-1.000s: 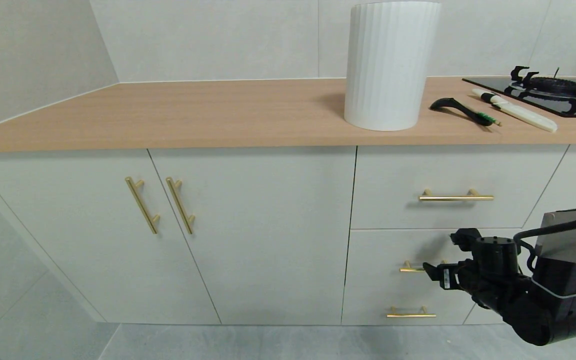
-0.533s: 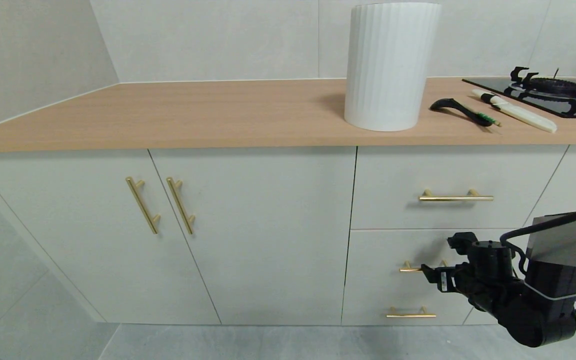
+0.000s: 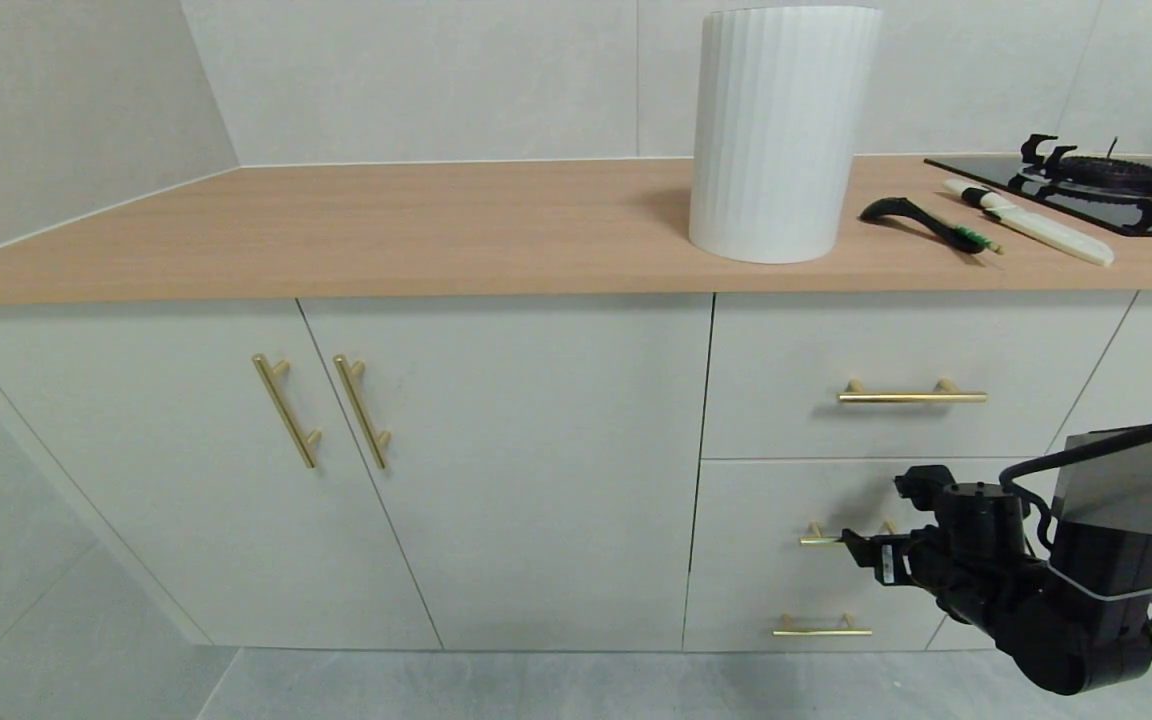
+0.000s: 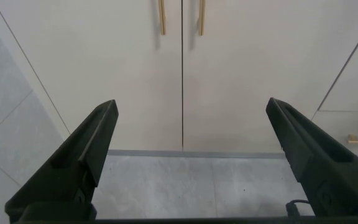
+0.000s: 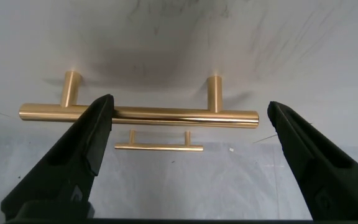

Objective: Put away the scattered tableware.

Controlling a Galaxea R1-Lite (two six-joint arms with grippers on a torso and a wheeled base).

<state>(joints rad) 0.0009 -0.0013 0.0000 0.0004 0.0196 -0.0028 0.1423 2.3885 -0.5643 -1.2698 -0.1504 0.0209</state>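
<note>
Looking down from the head view, the right gripper (image 3: 861,548) sits low at the right, at the middle drawer handle (image 3: 821,539), while the white knife (image 3: 1036,224) and the black-handled utensil (image 3: 921,221) lie on the countertop (image 3: 386,225) between the ribbed white container (image 3: 781,130) and the stove (image 3: 1106,180). In the left wrist view, the left gripper (image 4: 191,106) has its fingers spread wide, facing the cabinet doors (image 4: 241,68). In the right wrist view, the right gripper's fingers are likewise spread, with the gold bar of the middle drawer handle running across the gap between them and the lower drawer handle (image 5: 159,147) beyond.
</note>
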